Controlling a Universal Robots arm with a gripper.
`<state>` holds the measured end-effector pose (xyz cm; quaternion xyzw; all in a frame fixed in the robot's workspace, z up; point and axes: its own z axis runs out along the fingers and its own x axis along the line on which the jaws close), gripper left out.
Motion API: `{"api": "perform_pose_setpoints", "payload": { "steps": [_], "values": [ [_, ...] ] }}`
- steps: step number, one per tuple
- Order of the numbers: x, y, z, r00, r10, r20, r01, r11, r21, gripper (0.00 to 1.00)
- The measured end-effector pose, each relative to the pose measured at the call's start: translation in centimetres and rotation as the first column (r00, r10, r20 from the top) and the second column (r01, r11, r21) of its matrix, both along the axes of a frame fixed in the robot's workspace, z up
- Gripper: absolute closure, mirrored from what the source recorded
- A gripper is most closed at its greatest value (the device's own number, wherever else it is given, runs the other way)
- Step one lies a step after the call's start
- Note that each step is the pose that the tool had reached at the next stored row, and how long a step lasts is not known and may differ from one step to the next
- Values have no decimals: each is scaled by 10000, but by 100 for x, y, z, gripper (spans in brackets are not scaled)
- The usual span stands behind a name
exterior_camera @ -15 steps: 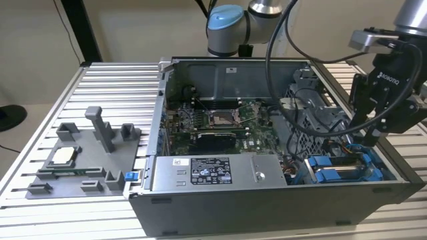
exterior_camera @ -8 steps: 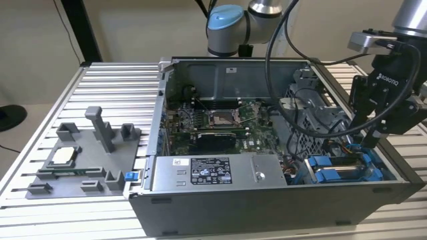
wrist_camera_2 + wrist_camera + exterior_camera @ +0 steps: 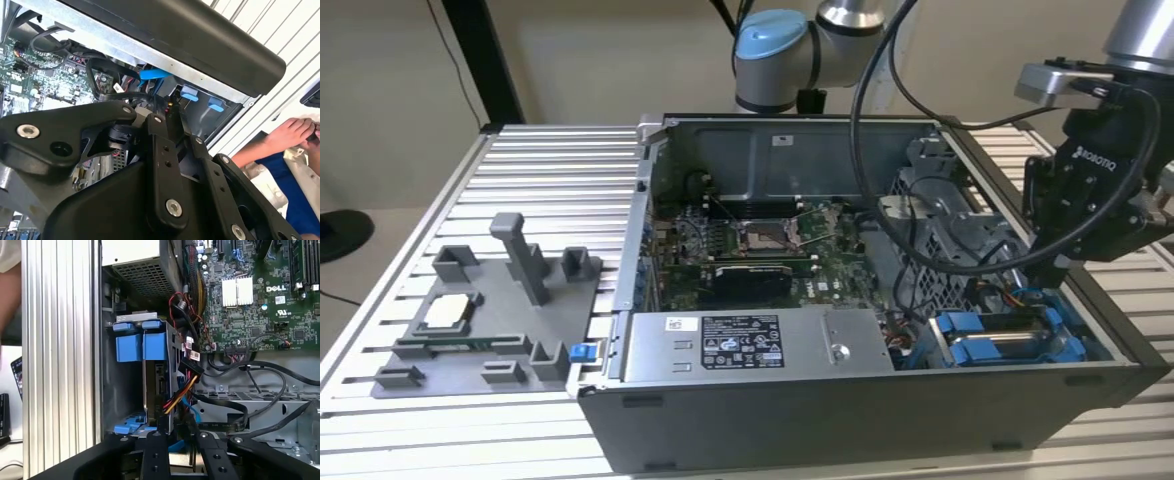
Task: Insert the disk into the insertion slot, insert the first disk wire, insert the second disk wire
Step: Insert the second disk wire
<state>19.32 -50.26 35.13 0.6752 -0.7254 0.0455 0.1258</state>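
The disk (image 3: 1003, 347), silver in its blue carrier, lies seated in the insertion slot (image 3: 1067, 322) at the case's front corner on the exterior view's right. In the first wrist view the disk (image 3: 150, 377) stands edge-on in the bay (image 3: 122, 390). My gripper (image 3: 1061, 275) hangs just over the disk's rear end. It is open at a disk wire (image 3: 175, 397), a yellow, red and black bundle whose plug sits at the disk's connector edge, between my gripper (image 3: 177, 422) tips. A blue flat cable (image 3: 187, 415) runs beside it. In the second wrist view my gripper (image 3: 160, 112) points into the bay.
The open computer case (image 3: 854, 420) rests on a slatted metal table (image 3: 547, 170). A grey labelled power-supply box (image 3: 747, 345) sits beside the bay, and the motherboard (image 3: 747, 240) is behind it. A grey fixture tray (image 3: 480, 320) lies on the exterior view's left. A person's hand (image 3: 295, 132) is beyond the case.
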Motion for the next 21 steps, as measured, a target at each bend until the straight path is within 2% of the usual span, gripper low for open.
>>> {"api": "perform_pose_setpoints", "payload": {
  "steps": [12, 21],
  "values": [
    [3, 27, -5, 10000, 0, 0, 0, 10000, 0, 0],
    [3, 31, 6, 10000, 0, -4, 0, 10000, -2, 0]
  ]
}}
